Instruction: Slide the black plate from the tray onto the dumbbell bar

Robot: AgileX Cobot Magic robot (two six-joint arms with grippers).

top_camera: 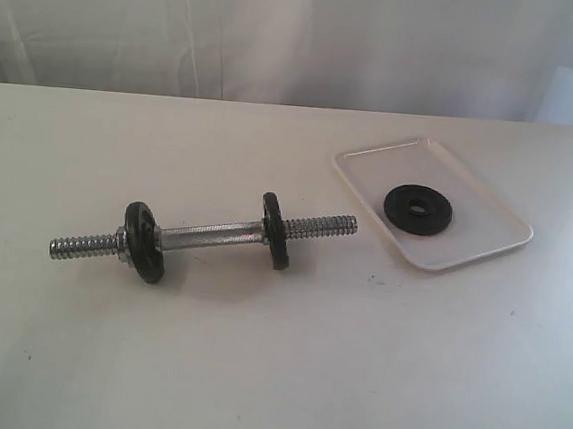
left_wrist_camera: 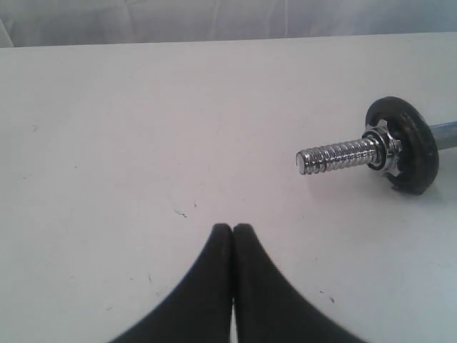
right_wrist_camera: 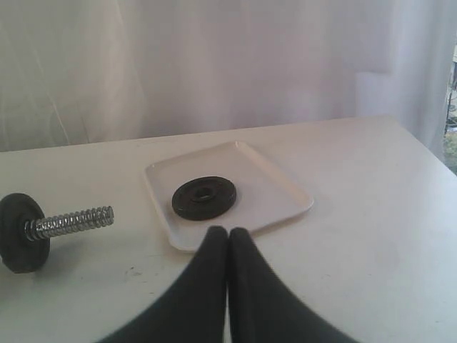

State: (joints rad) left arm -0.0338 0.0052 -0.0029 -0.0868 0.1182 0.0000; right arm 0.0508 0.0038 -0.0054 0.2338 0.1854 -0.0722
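The black plate (top_camera: 419,207) lies flat in the white tray (top_camera: 488,207) at the right of the table; the right wrist view shows the same plate (right_wrist_camera: 204,197) and tray (right_wrist_camera: 271,193). The chrome dumbbell bar (top_camera: 209,236) lies left of the tray with two black discs on it, one near each threaded end. Its threaded end (left_wrist_camera: 335,156) shows in the left wrist view, and the other end (right_wrist_camera: 70,222) in the right wrist view. My left gripper (left_wrist_camera: 233,227) is shut and empty, short of the bar. My right gripper (right_wrist_camera: 228,231) is shut and empty, high above the table and well short of the tray. Neither arm shows in the exterior view.
A white table (top_camera: 273,374) carries everything, with a pale curtain (top_camera: 282,33) behind it. The table's far edge runs close beyond the tray.
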